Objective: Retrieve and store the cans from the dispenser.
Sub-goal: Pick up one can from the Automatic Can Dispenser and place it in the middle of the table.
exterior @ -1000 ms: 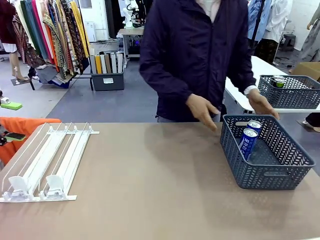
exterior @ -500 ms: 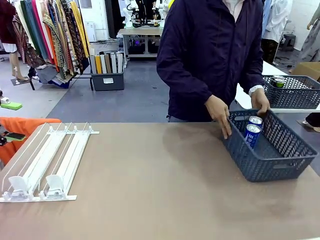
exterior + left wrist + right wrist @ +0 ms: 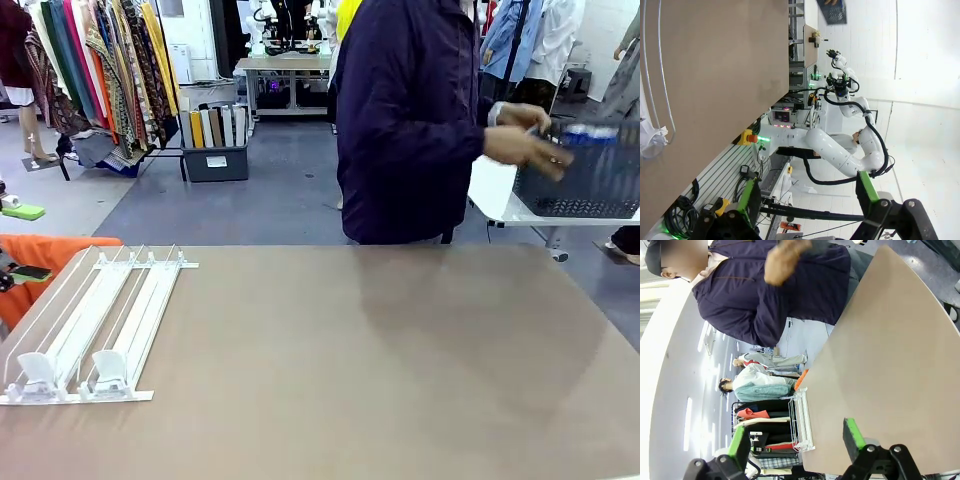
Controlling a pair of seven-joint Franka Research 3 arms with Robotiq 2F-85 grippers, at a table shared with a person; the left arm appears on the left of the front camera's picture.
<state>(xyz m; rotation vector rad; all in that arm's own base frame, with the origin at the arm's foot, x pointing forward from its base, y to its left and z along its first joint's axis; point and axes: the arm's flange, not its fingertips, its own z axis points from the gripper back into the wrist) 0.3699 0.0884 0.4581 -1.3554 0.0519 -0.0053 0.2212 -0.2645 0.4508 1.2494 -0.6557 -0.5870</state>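
The flat white plastic dispenser (image 3: 92,325) of parallel rails lies with empty lanes at the brown table's (image 3: 350,370) left edge. Across the table, a person in a dark jacket (image 3: 405,120) holds a dark perforated basket (image 3: 585,175) of blurred blue cans (image 3: 585,131) aloft at the right. Left gripper (image 3: 807,197) and right gripper (image 3: 797,440) both stand spread, holding nothing.

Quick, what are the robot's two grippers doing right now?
Left gripper: open, holding nothing.
Right gripper: open, holding nothing.
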